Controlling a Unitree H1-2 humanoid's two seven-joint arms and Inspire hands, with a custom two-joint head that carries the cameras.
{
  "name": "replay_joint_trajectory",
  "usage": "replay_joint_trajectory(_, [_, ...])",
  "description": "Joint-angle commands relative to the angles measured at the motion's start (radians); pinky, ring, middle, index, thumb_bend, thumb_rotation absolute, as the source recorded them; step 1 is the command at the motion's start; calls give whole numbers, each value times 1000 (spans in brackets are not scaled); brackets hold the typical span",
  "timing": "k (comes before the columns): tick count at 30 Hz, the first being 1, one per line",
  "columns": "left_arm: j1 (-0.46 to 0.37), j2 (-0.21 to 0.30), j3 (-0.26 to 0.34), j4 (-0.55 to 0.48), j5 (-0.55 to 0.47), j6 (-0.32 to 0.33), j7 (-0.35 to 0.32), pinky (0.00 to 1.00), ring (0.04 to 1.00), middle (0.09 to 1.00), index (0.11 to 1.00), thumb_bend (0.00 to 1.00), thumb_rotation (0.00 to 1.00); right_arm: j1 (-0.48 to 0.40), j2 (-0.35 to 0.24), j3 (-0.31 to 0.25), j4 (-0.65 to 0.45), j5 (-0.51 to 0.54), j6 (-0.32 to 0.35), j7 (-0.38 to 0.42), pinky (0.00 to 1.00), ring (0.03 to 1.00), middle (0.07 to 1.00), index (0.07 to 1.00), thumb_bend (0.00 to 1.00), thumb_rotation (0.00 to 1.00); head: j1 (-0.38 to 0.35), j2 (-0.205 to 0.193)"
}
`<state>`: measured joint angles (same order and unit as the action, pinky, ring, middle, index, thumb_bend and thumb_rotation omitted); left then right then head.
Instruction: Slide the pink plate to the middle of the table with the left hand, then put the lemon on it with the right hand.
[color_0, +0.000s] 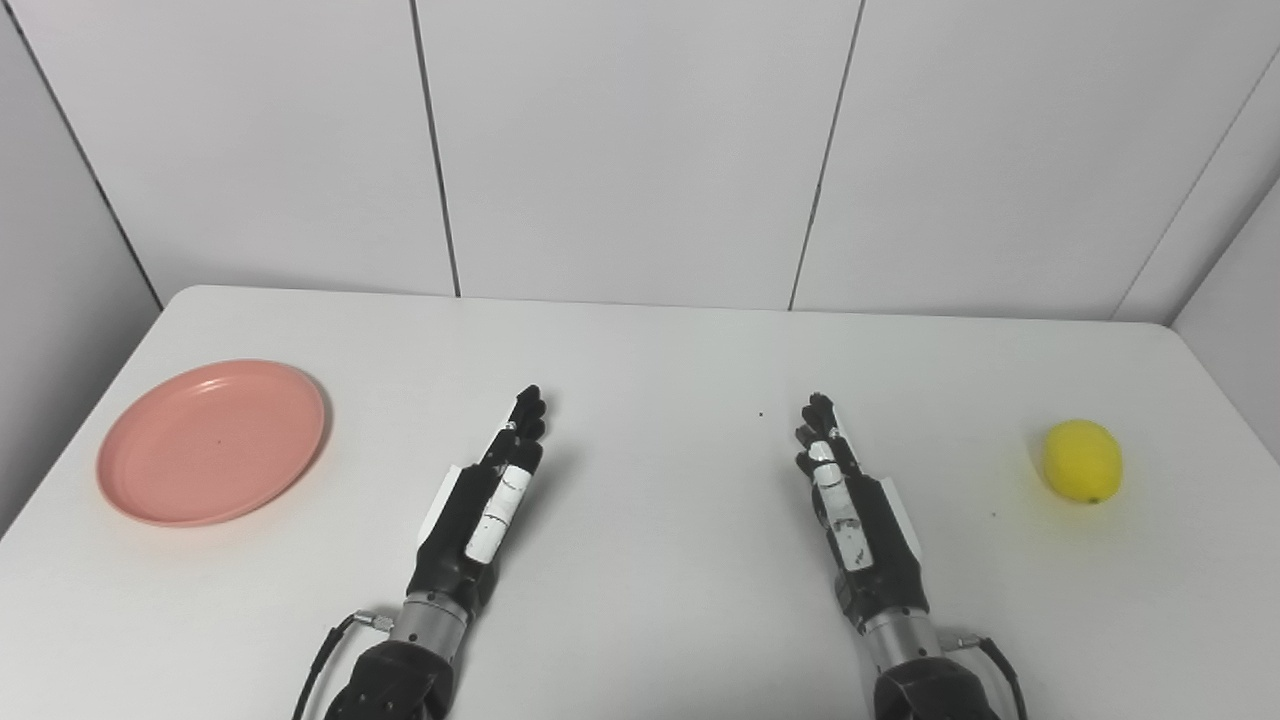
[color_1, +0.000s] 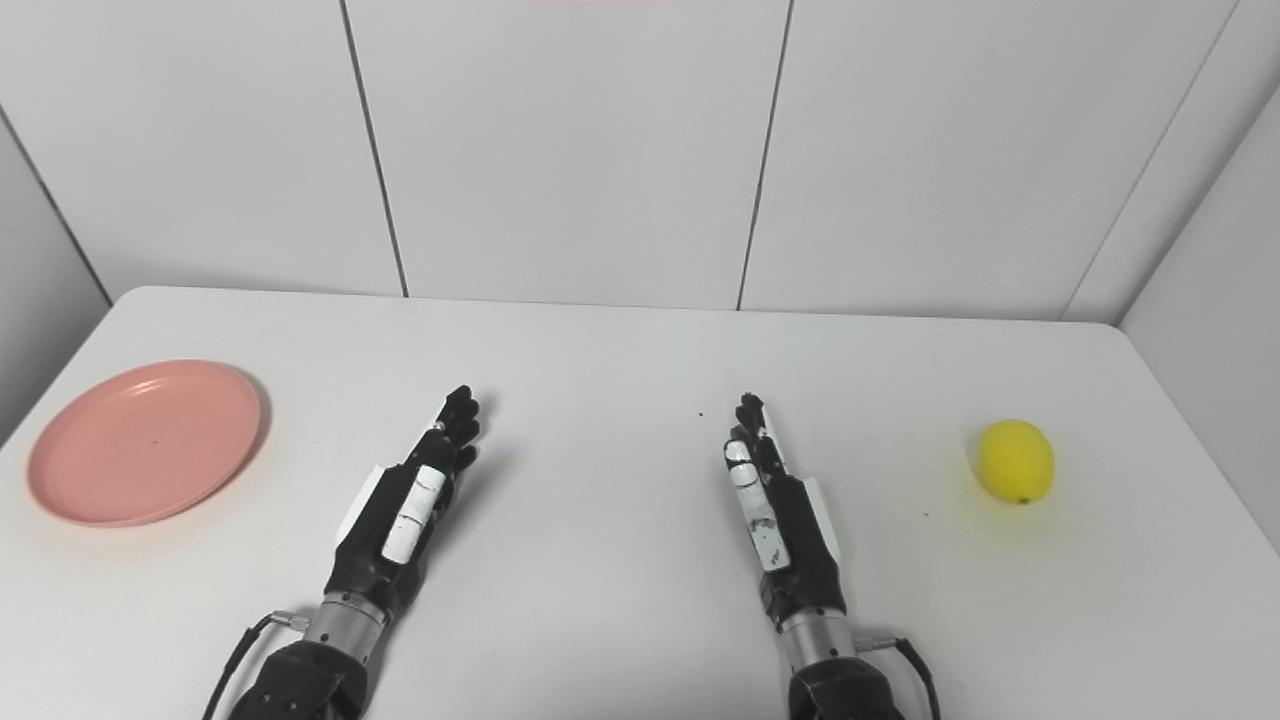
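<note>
A round pink plate (color_0: 212, 441) lies flat and bare near the table's left edge. A yellow lemon (color_0: 1082, 460) rests on the table near the right edge. My left hand (color_0: 490, 500) is held edge-up over the table to the right of the plate, well apart from it, with its fingers stretched forward and holding nothing. In the same pose, my right hand (color_0: 848, 500) is left of the lemon and well apart from it, fingers straight and empty. The two hands flank the table's middle.
The white table (color_0: 650, 360) ends at a grey panelled wall (color_0: 640, 150) behind. Side walls close in on the left and right edges. A small dark speck (color_0: 760, 415) lies on the table between the hands.
</note>
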<state>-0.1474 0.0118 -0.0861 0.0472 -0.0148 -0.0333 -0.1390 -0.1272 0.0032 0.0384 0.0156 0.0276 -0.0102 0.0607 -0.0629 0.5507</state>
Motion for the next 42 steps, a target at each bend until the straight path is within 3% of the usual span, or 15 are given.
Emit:
replay_joint_trajectory(1, [-1,-2,-2,-6,-4,-32,1,1000,1000,1000,1000,790,918,-14,0,1,-35,-1,-45,1,1000,996,1000,1000,575,947,1,1])
replay_joint_trajectory(7, [-1,-3,-1,-4,-5,-34,1,1000,1000,1000,1000,785,919,-16,-2,1,-29,-6,-55,1,1000,997,1000,1000,584,946,7,-3])
replay_joint_trajectory(17, [-18,-48,-13,-17,17,-51,35,1000,1000,1000,1000,792,930,1,-57,-19,-48,53,-57,55,1000,1000,1000,1000,533,968,293,-68])
replay_joint_trajectory(21, [-32,-59,-16,-22,30,-37,50,1000,1000,1000,1000,812,944,-4,-74,-30,-24,95,-68,87,1000,1000,1000,1000,505,997,330,-79])
replay_joint_trajectory(27, [-57,-32,-6,-32,34,-49,37,1000,1000,1000,1000,781,994,1,-85,-35,-37,74,-73,80,1000,1000,1000,1000,458,1000,351,-97])
replay_joint_trajectory(31, [-70,-11,24,-65,-6,-28,30,1000,1000,1000,1000,800,972,3,-83,-37,-39,79,-73,85,1000,1000,1000,1000,444,1000,358,-108])
replay_joint_trajectory(42, [-119,74,103,-129,-28,6,37,1000,1000,1000,999,752,1000,-10,-74,-37,-11,48,-98,61,1000,1000,1000,1000,366,1000,365,-178])
